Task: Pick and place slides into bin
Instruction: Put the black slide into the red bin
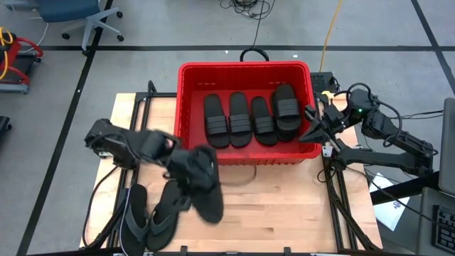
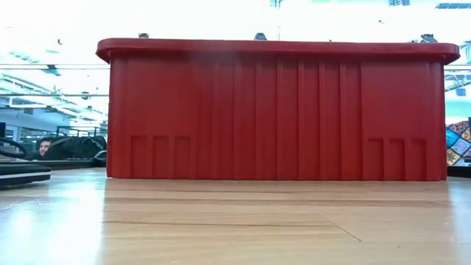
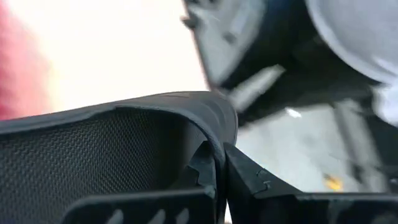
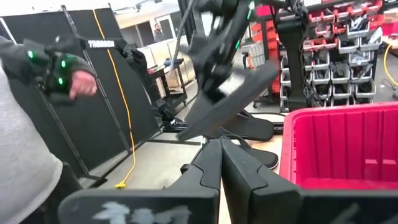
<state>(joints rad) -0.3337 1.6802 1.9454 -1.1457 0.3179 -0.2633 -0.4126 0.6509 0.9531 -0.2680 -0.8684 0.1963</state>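
Note:
The red bin (image 1: 244, 71) stands at the table's far middle, and several black slides (image 1: 252, 117) lie flat side by side on its floor. Just in front of the bin's near left corner, my left gripper (image 1: 179, 161) is shut on another black slide (image 1: 205, 186), held up in the air. Two flat thong slides (image 1: 151, 217) lie on the table near its front left edge. My right gripper (image 1: 313, 126) hovers shut and holding nothing at the bin's right wall. My left gripper pinches the slide's edge (image 3: 210, 127) between its two fingers (image 3: 249, 180), with the textured face (image 3: 93, 152) to one side. The fingers slant down from the table's left. The slide (image 4: 227, 93) is lifted clear of the table and hangs tilted below the gripper.
Bare wooden table (image 1: 284, 206) lies in front of the bin. A black loop handle (image 1: 252, 52) shows behind the bin's far wall. Beyond the table's left side, the right wrist view shows a person's bare hand (image 4: 59, 71) and black panels.

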